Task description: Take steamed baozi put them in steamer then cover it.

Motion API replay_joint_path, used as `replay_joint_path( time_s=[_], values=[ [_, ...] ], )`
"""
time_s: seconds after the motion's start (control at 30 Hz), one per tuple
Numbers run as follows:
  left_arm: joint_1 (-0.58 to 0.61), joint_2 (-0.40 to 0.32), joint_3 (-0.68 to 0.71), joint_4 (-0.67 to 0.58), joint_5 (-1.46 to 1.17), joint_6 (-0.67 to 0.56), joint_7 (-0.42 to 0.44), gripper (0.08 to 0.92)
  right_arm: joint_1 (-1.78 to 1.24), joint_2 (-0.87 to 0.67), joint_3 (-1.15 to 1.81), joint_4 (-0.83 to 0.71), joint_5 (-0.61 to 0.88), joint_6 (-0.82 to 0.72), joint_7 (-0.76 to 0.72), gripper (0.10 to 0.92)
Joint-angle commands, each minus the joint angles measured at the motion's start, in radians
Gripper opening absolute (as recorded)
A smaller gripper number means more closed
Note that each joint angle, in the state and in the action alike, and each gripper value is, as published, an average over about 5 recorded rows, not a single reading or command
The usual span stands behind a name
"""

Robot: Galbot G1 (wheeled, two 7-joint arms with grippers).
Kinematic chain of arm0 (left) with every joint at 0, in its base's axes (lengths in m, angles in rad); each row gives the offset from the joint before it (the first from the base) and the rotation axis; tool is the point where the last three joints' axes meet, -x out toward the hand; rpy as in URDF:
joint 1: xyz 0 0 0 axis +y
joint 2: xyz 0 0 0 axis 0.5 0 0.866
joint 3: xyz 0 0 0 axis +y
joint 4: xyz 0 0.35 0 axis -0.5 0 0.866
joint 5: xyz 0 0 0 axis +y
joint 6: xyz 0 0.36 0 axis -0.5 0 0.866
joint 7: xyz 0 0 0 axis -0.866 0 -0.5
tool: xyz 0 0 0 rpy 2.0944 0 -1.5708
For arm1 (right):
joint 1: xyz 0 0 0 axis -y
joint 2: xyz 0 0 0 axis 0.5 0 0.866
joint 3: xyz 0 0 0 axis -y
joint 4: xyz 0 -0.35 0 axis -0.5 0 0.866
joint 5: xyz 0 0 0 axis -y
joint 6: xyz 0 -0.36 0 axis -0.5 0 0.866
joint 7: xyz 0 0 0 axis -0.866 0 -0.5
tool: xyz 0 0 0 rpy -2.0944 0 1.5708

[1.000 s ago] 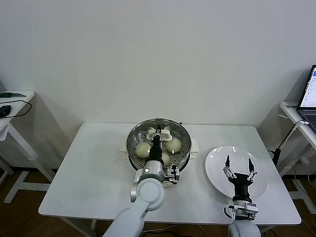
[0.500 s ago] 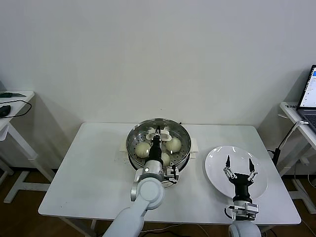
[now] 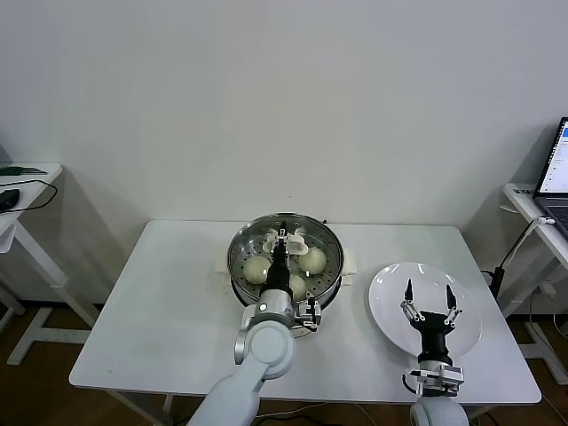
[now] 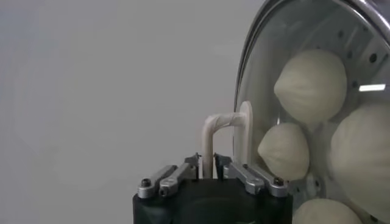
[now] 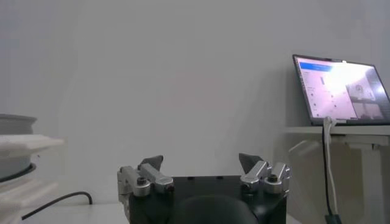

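Observation:
The steel steamer [image 3: 240,271] stands at the table's middle on its cream-white base. Several cream-white baozi [image 3: 311,259] lie inside it under the clear glass cover [image 3: 327,240], which rests on the pot. My left gripper [image 3: 282,239] reaches over the cover and is opening around its cream-white handle [image 3: 294,241]. In the left wrist view the jaws [image 4: 207,161] are opening on both sides of the handle bar [image 4: 208,137], with baozi [image 4: 311,85] showing through the glass [image 4: 268,61]. My right gripper [image 3: 429,295] is open and empty above the white plate [image 3: 390,293]; it also shows in the right wrist view [image 5: 201,163].
The white plate lies at the table's right front with nothing on it. A laptop [image 3: 559,160] stands on a side table at far right, also in the right wrist view [image 5: 341,88]. Another side table [image 3: 22,177] stands at far left.

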Motion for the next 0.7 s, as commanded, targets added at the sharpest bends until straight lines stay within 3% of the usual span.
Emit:
replay_joint_path(
  time_s=[0.03,0.43,0.6,0.7],
  values=[
    [0.033,0.023,0.005,-0.075,-0.012,0.007,-0.002,0.467,0.003,-0.004,0.001,0.005,0.001,-0.004,0.0,0.823],
    [0.146,0.125,0.041,-0.286,-0.048,0.028,0.003,0.781,0.023,0.001,0.005,0.018,0.0,-0.019,0.015,0.823],
    [0.189,0.175,0.017,-0.379,-0.122,0.027,0.001,0.821,0.018,0.003,0.01,0.034,-0.001,-0.041,0.028,0.823],
    [0.224,0.214,-0.041,-0.451,-0.272,0.015,-0.044,0.822,0.006,-0.01,0.009,0.063,0.007,-0.096,0.038,0.823]
  ],
)
